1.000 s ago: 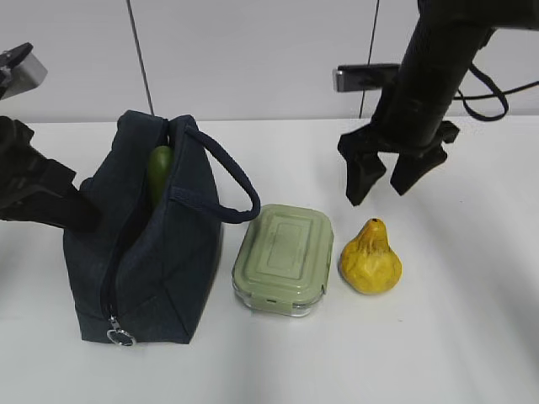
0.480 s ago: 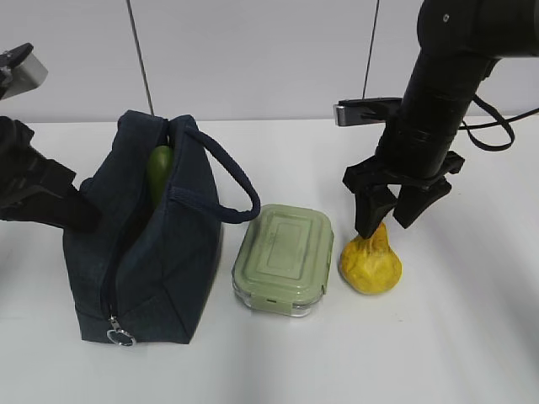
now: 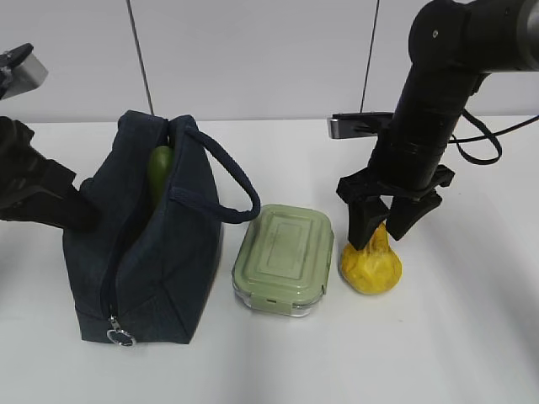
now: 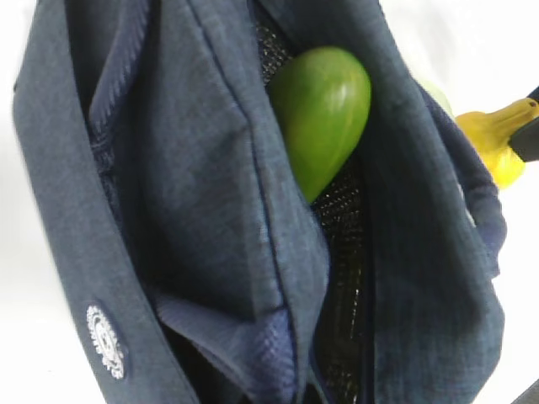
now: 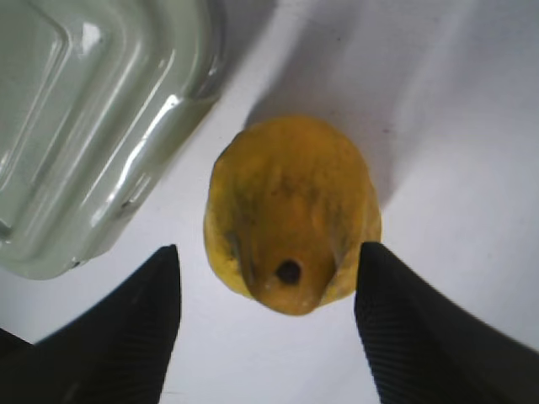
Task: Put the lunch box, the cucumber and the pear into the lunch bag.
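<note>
The navy lunch bag stands at the left with its top open, and the green cucumber stands on end inside it. My left gripper is shut on the bag's left rim; the left wrist view shows mostly bag fabric, the cucumber and a bit of the pear. The sage-lidded lunch box lies beside the bag. Right of it the yellow pear stands upright. My right gripper is open, its fingers either side of the pear's neck, box to the left.
The white table reaches a pale wall at the back. A grey bar-shaped device and a black cable sit on the right arm. A grey part of the left arm shows at the upper left edge.
My right gripper has come down from above the table until its fingers straddle the pear's neck, and the jaws have narrowed a little. The left arm, bag and box have not moved.
</note>
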